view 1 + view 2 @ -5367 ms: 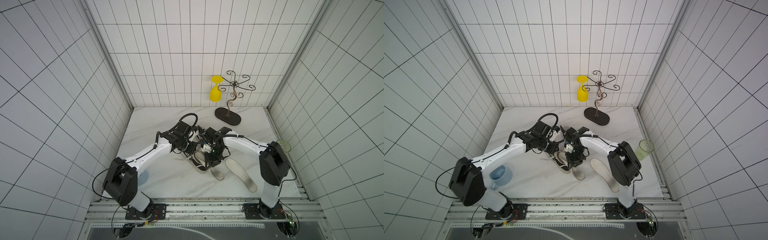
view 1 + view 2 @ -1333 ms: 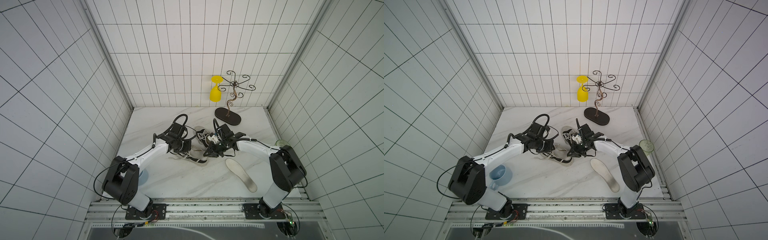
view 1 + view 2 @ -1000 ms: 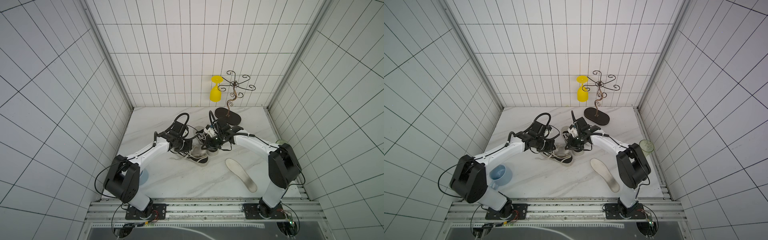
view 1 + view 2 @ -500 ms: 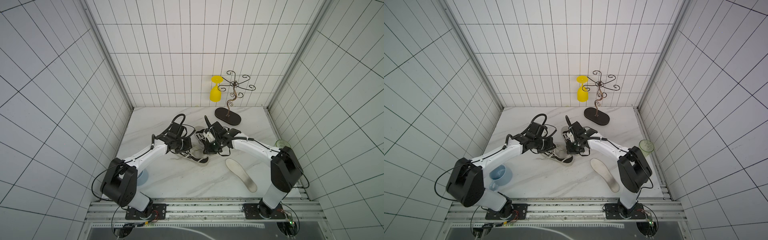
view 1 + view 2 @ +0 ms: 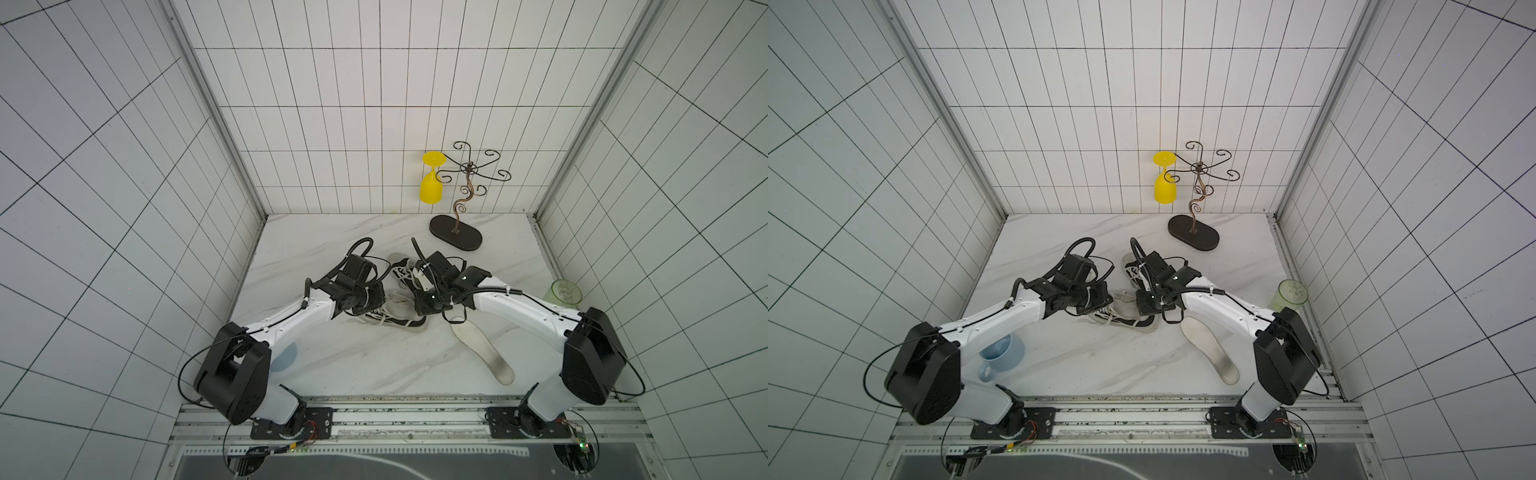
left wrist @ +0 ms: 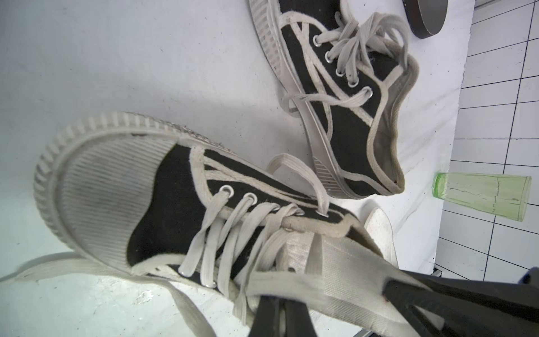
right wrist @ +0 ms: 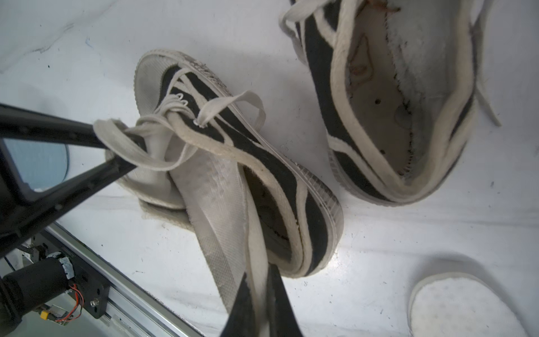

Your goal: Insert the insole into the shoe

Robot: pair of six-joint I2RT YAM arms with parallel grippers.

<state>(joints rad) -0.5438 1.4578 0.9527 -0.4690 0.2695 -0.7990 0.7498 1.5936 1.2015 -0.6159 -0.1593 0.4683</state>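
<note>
My left jaws (image 5: 383, 298) are closed on the shoe (image 7: 294, 186) at its laced throat. My right jaws (image 7: 261, 287) are pinched shut on the edge of a pale woven strip (image 7: 215, 204). Between them this strip, which I take for an insole, lies along the opening, not yet seated flat. Another insole (image 5: 482, 353) rests on the tabletop (image 5: 353, 365) just beside my right jaws. I judge the job roughly halfway: tucking in and pressing down remain.
</note>
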